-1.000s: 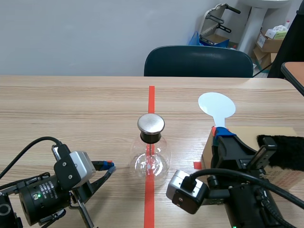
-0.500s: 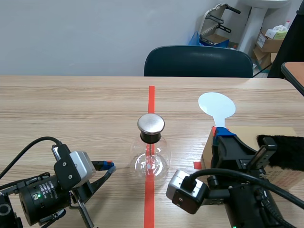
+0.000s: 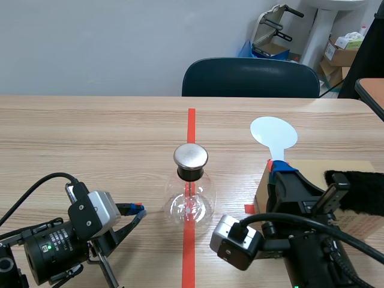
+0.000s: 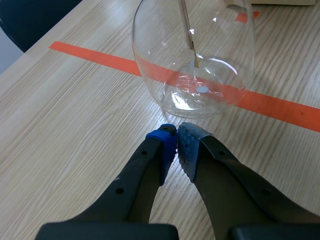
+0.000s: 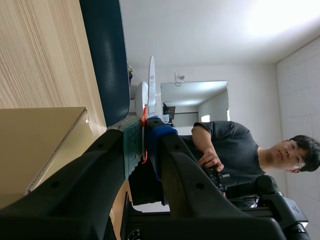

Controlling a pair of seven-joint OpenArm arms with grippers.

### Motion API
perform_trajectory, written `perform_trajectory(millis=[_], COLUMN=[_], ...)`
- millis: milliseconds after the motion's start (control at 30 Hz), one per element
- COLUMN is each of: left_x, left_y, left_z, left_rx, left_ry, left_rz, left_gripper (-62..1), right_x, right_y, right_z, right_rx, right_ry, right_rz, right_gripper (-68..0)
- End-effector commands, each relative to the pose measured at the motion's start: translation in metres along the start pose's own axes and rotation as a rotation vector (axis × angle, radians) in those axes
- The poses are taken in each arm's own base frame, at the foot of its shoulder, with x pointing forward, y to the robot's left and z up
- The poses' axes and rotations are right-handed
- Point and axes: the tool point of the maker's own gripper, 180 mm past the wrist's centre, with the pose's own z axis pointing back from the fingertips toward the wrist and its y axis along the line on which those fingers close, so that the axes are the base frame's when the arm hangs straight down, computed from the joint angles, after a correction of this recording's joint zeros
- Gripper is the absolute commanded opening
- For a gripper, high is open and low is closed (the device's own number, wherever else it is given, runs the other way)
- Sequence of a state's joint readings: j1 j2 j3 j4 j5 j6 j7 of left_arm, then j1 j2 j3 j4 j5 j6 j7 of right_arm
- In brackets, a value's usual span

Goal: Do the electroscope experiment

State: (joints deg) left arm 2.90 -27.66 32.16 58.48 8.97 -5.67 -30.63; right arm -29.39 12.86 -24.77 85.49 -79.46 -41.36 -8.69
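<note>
A: Your right gripper [image 3: 278,169] is clamped on the white paddle [image 3: 273,133], beside the cardboard box [image 3: 354,171] and well apart from the electroscope [image 3: 191,192] on the centre tape. Bringing the paddle to the metal cap [image 3: 191,156] looks not yet done.

B: Your left gripper [image 4: 176,143]: closed, empty, just short of the glass. Its wrist view shows you the inner rod [image 4: 187,25].

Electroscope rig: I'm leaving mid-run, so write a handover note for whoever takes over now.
Left gripper: fingers shut on nothing, low on the table just short of the electroscope.
Right gripper: shut on the white paddle by its stem, above the cardboard box; black fur cloth lies on the box.
Done: paddle picked up.
To do: bring paddle to the metal cap; whether it was rubbed, cannot tell.
</note>
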Motion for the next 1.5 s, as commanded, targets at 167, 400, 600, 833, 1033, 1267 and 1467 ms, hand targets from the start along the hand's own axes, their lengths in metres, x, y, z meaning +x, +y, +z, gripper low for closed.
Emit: perform_trajectory(millis=[167,400,600,833,1033,1267,1467], left_x=[0.004,0.004,0.004,0.004,0.004,0.004,0.004], left_y=[0.003,0.003,0.003,0.003,0.003,0.003,0.003], left_z=[0.001,0.001,0.001,0.001,0.001,0.001,0.001], left_rx=[0.009,0.009,0.009,0.009,0.009,0.009,0.009], left_ry=[-0.018,-0.018,-0.018,-0.018,-0.018,-0.018,-0.018], left_rz=[-0.003,-0.003,-0.003,-0.003,-0.003,-0.003,-0.003], left_gripper=[-55.4,-55.4,-55.4,-55.4,-55.4,-55.4,-55.4], right_x=[-0.003,-0.003,-0.002,0.006,0.028,0.057,0.075], right_y=[-0.023,-0.023,-0.023,-0.023,-0.023,-0.022,-0.022], right_z=[-0.007,-0.007,-0.007,-0.007,-0.004,0.003,0.011], right_rx=[-0.099,-0.099,-0.099,-0.099,-0.099,-0.099,-0.099], right_ry=[0.003,0.003,0.002,-0.044,-0.165,-0.331,-0.441], right_rz=[-0.010,-0.010,-0.010,-0.007,-0.001,0.007,0.012], right_gripper=[-65.8,-65.8,-65.8,-65.8,-65.8,-65.8,-65.8])
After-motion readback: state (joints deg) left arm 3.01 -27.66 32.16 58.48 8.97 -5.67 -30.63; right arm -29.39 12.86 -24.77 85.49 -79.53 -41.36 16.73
